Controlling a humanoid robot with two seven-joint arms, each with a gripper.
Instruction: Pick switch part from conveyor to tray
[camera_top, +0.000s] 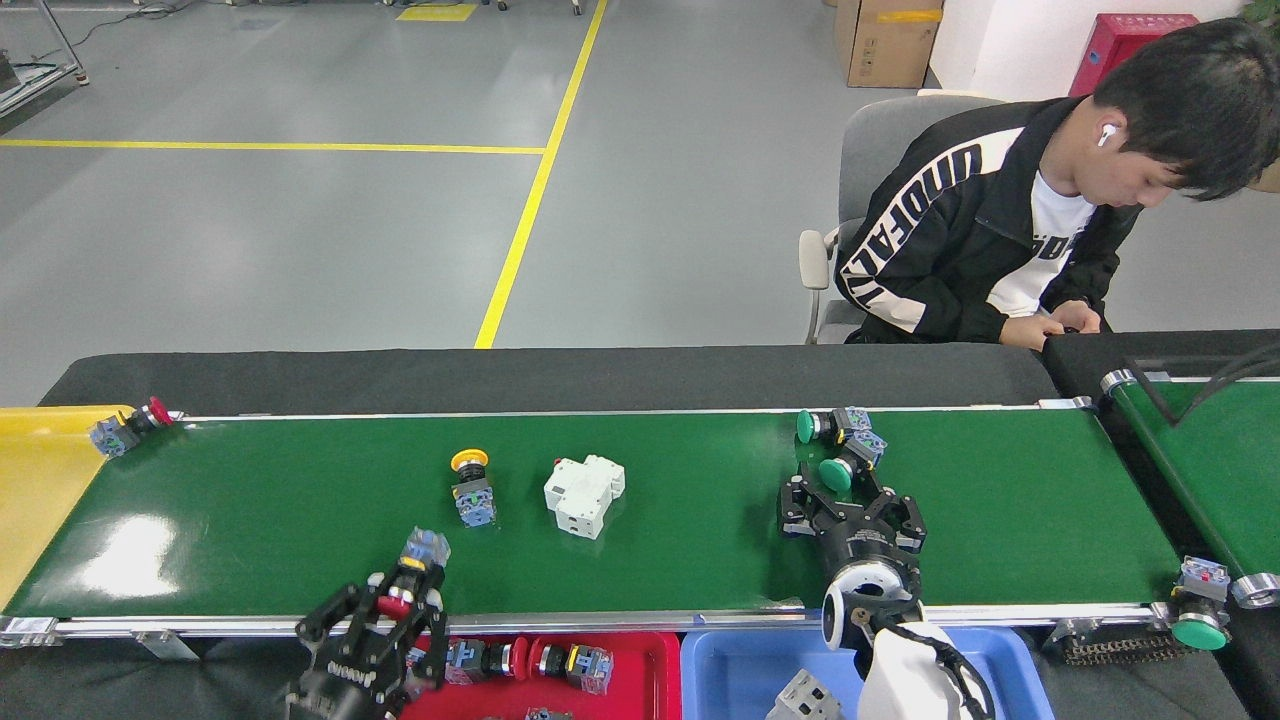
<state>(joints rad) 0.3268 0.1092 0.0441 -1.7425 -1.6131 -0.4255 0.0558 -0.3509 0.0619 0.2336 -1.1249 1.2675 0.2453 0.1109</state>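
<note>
The conveyor (300, 500) carries several switch parts. My left gripper (392, 606) is shut on a red-capped switch part (424, 548), held over the belt's near rail just above the red tray (645, 660). Over the belt, my right gripper (846, 488) stands open, its fingers on either side of a green-capped switch part (838, 473). A second green switch part (830, 425) lies just behind that one. Also on the belt are a yellow-capped switch part (470, 487) and a white breaker (585, 493).
The red tray holds several switch parts. A blue tray (745, 665) beside it holds a white breaker. A yellow tray (40, 480) sits at the belt's left end beside a red switch (128, 428). A person (1000, 230) sits behind. A second belt (1215, 460) joins at the right.
</note>
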